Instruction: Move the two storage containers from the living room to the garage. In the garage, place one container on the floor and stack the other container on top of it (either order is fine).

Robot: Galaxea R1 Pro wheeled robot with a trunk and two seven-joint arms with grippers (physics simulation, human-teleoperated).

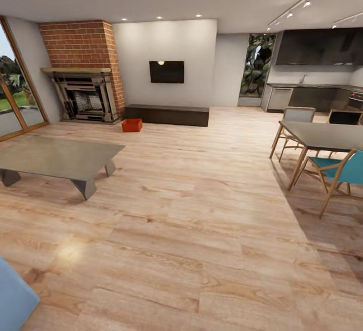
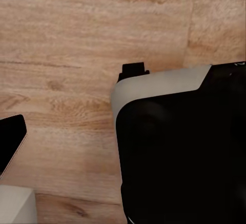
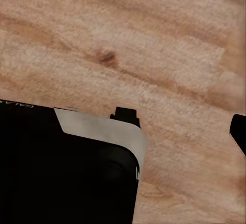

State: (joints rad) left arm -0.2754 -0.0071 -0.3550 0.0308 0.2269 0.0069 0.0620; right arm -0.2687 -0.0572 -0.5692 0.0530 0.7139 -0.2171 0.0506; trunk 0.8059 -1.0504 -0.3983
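Observation:
One orange-red storage container sits on the pale wood-plank floor of the living room, far ahead. It is just in front of the left end of the long dark low cabinet and right of the brick fireplace. The second container is out of view. In the left wrist view a black finger of my left gripper shows at the picture's edge above the planks. A black finger of my right gripper shows at the edge of the right wrist view. Nothing is between the fingers of either gripper.
A low grey coffee table stands at the left. A dining table with chairs, one of them teal, is at the right. A wide strip of plank floor runs between them. My own black-and-white body shows in both wrist views.

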